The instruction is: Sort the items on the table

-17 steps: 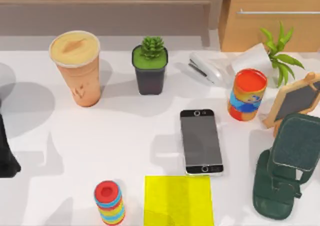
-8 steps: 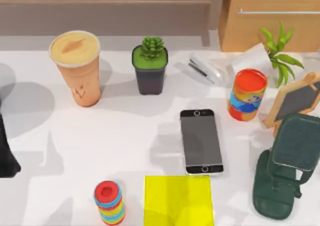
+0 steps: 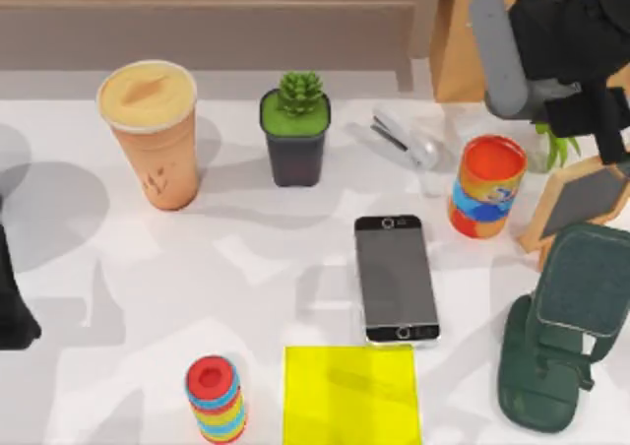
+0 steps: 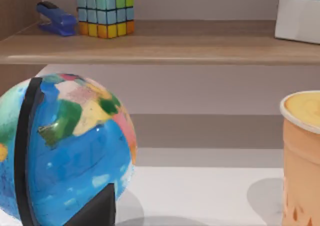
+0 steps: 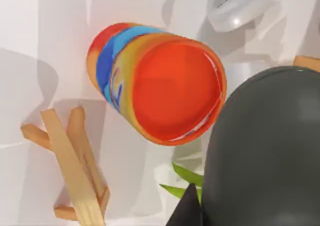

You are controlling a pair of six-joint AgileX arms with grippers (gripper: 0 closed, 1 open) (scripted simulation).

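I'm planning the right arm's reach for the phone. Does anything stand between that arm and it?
Yes. The right arm is at the table's far right corner; the orange-topped can stands upright between it and the smartphone, with the white stapler nearby.

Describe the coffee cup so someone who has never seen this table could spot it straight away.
Start at the white table and look to its far left corner, in front of the wooden shelf. The coffee cup stands upright there, left of the small potted succulent. It is a tall tapered tan cup with an open top and a white rim, plainer than the striped can across the table.
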